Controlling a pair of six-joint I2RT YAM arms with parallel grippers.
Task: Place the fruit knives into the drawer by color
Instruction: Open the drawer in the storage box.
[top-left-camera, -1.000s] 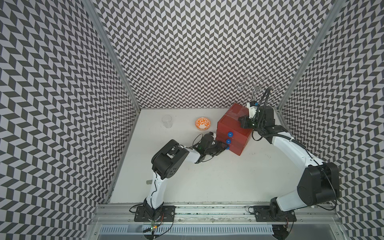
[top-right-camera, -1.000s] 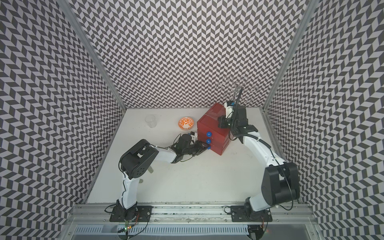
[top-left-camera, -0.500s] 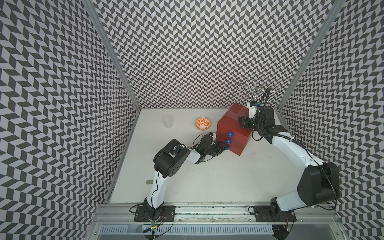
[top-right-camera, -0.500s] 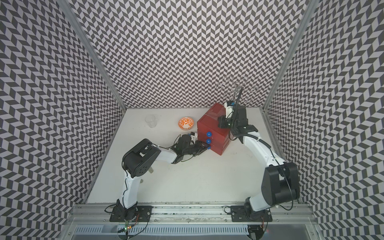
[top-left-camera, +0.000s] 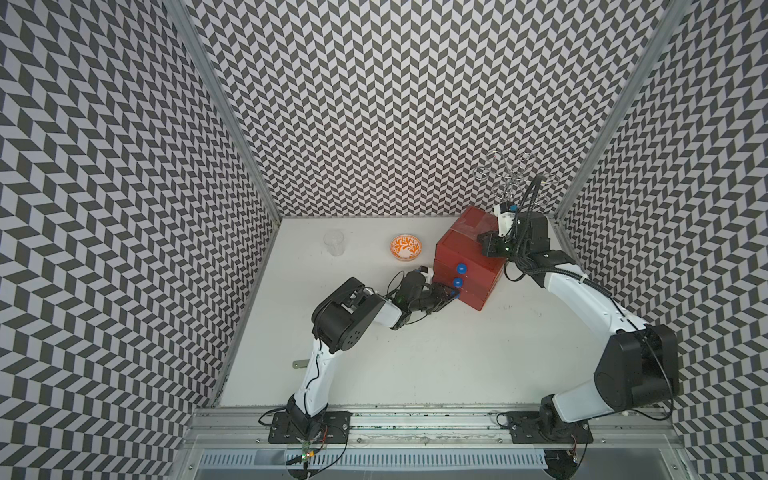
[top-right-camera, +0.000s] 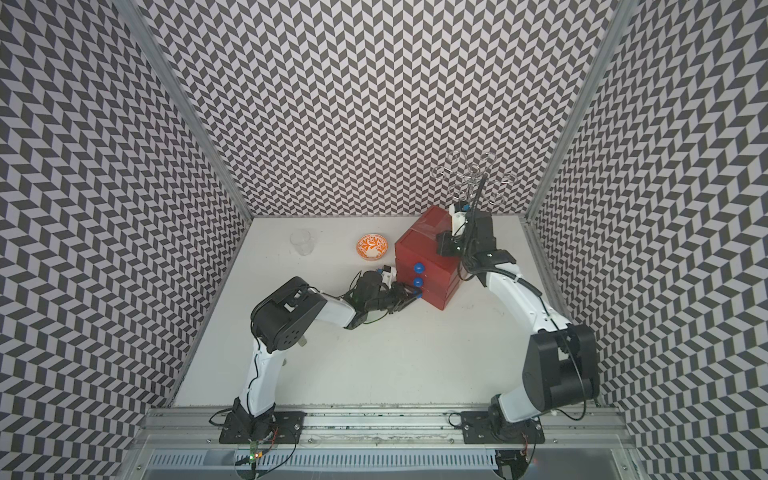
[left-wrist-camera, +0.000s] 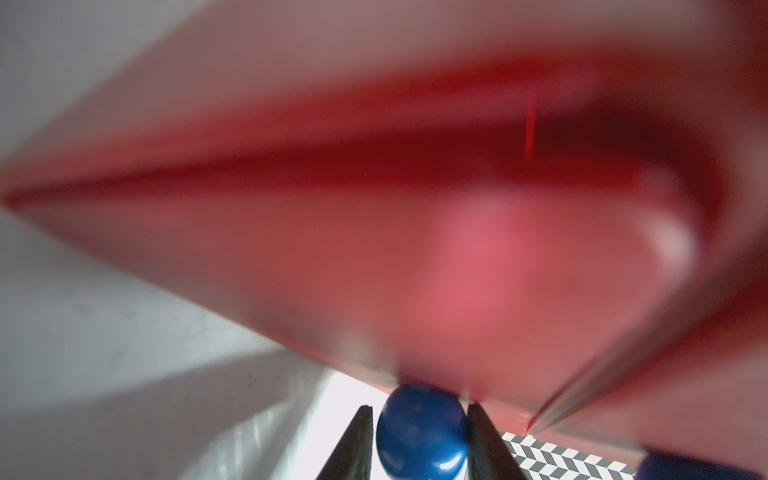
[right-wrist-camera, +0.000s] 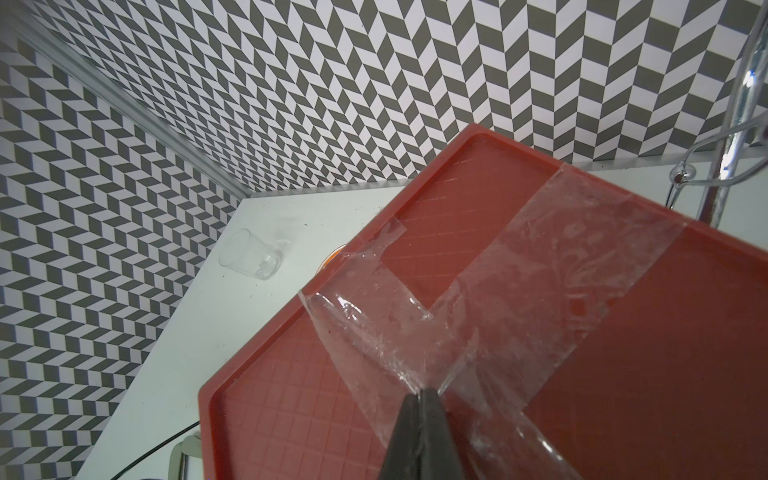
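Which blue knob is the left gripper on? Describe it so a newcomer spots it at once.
Find the red chest at the back right of the white table, with blue ball knobs stacked down its front. The one meant is the lowest knob, nearest the tabletop. Unlike the top knob and middle knob, both bare, it sits between the left gripper's dark fingers.

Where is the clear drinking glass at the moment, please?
In both top views the clear drinking glass stands near the white table's back edge, on the robot's left, apart from the orange-patterned round bowl.
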